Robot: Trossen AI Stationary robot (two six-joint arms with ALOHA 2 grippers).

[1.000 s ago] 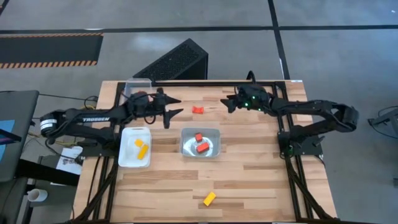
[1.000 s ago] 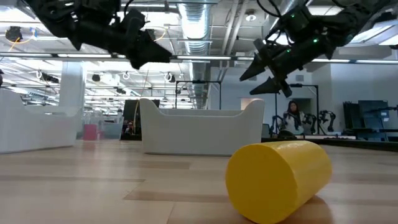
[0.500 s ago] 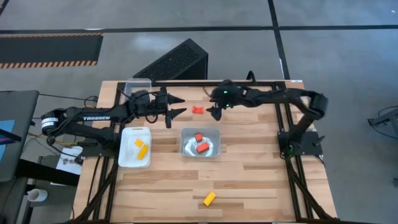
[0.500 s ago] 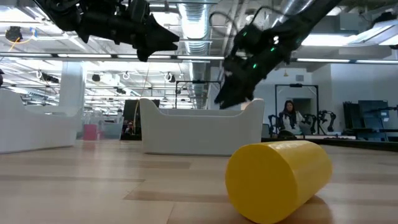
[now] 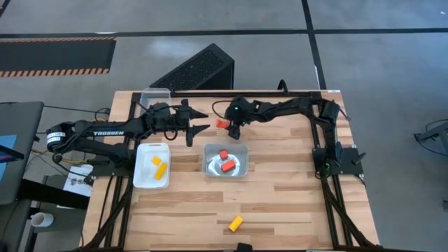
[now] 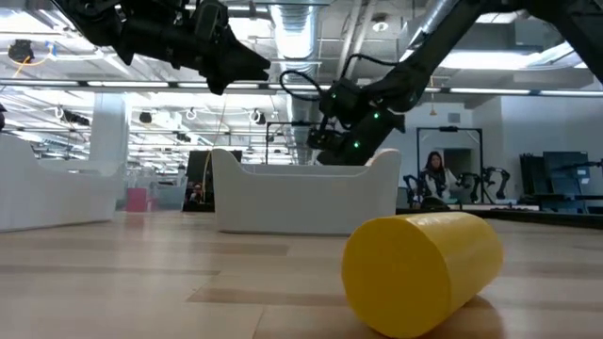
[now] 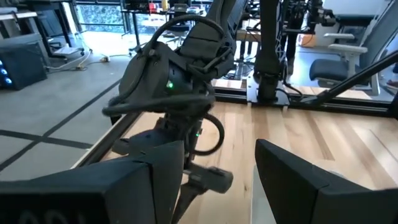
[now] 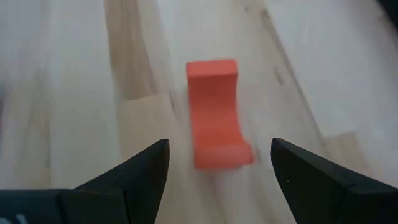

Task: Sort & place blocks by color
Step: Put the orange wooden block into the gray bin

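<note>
A red arch-shaped block (image 8: 214,112) lies on the table at the far middle (image 5: 222,124). My right gripper (image 8: 217,168) is open above it, one finger on each side, touching nothing; in the high view the gripper (image 5: 232,131) is just right of the block. My left gripper (image 5: 199,120) is open and empty, raised left of the block, and it also shows in the low view (image 6: 250,66). Two red blocks (image 5: 225,161) lie in the clear middle tray (image 5: 241,148). Two yellow blocks (image 5: 158,166) lie in the white tray (image 5: 143,178). A yellow piece (image 5: 236,223) lies near the front edge.
An empty clear tray (image 5: 155,96) stands at the far left corner. The yellow piece (image 6: 419,268) fills the foreground of the low view. In the left wrist view the right arm's wrist (image 7: 174,81) stands close ahead. Bare wood lies right of the middle tray.
My right gripper has gone toward the table's left edge and down, from the far right to just over the red block, staying open. My left gripper has shifted slightly toward the right.
</note>
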